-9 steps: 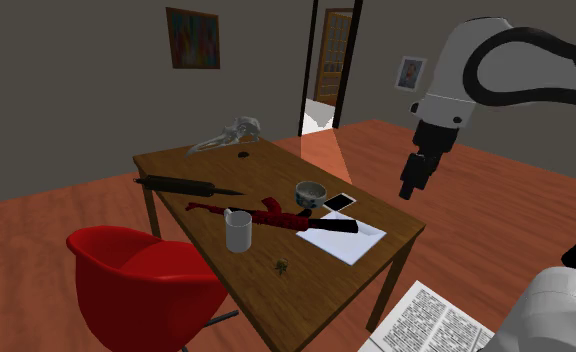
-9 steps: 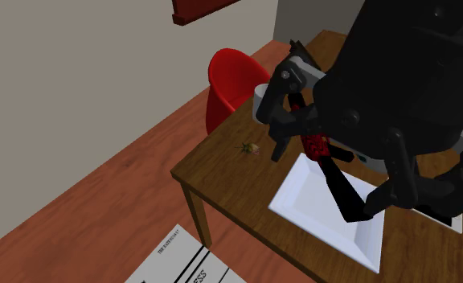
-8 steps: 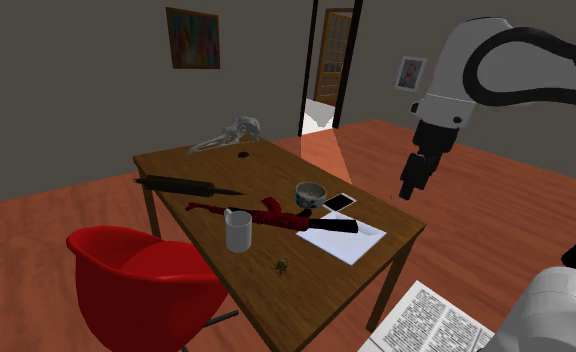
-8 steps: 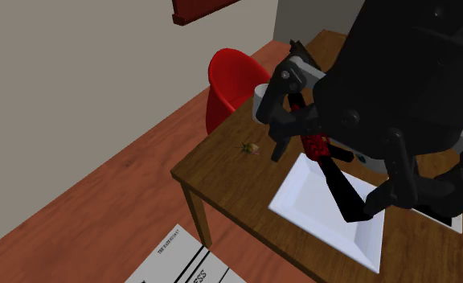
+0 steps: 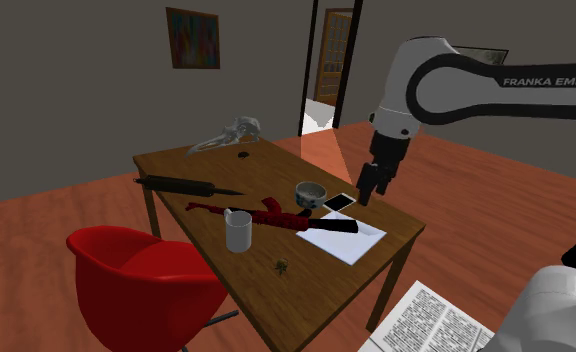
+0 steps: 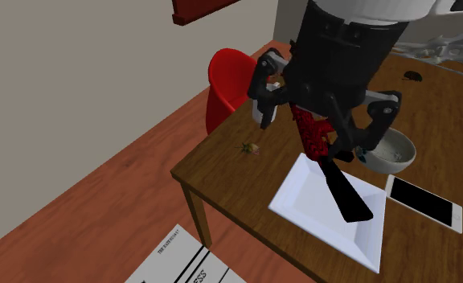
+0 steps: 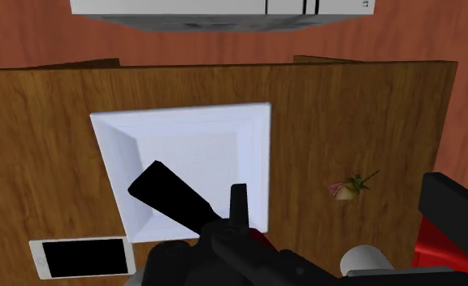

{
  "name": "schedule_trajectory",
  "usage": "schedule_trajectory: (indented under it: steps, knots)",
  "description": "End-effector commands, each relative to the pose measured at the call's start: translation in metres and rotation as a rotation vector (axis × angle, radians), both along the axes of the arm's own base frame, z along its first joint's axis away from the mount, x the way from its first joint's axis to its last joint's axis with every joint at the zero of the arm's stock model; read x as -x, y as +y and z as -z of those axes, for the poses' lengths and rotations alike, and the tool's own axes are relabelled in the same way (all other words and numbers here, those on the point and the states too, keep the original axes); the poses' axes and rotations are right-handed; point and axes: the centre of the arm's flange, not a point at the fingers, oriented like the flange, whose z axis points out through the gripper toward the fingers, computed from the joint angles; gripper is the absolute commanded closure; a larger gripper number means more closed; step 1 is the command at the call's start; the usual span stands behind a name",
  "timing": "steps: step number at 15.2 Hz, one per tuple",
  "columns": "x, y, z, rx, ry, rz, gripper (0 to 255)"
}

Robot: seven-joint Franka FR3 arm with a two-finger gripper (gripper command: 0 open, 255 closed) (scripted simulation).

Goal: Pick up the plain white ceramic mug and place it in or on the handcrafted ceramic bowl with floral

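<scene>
The white mug (image 5: 238, 231) stands upright near the table edge that faces the red chair, and it shows again as a mug (image 7: 366, 262) beside the chair. The floral bowl (image 5: 310, 192) sits by a phone; it appears pale and empty as the bowl (image 6: 391, 153). My gripper (image 5: 364, 192) hangs above the table over the phone, to the right of the bowl in the shoulder view and well away from the mug. In the second exterior view the gripper (image 6: 314, 137) is open, its fingers spread with nothing between them.
On the wooden table (image 5: 306, 280) lie a phone (image 5: 339, 202), a white square plate (image 6: 326, 209) with a black handle across it, a red-and-black object (image 5: 266, 215), a dark rod (image 5: 186, 184), a skull (image 5: 226, 135) and a small bud (image 7: 348, 188). A red chair (image 5: 141, 280) stands alongside.
The arm has swung toward the shoulder view's left, from beyond the table's edge to above the phone. In the second exterior view the hand has pulled back, uncovering the bowl and phone.
</scene>
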Motion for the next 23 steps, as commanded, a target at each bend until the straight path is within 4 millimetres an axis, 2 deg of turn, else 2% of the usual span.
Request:
schedule_trajectory:
  steps: [1, 23]
  knots:
    - [-0.02, 0.016, 0.012, 0.004, -0.004, -0.007, 0]
    - [-0.225, 0.188, 0.126, 0.051, -0.038, -0.08, 0]
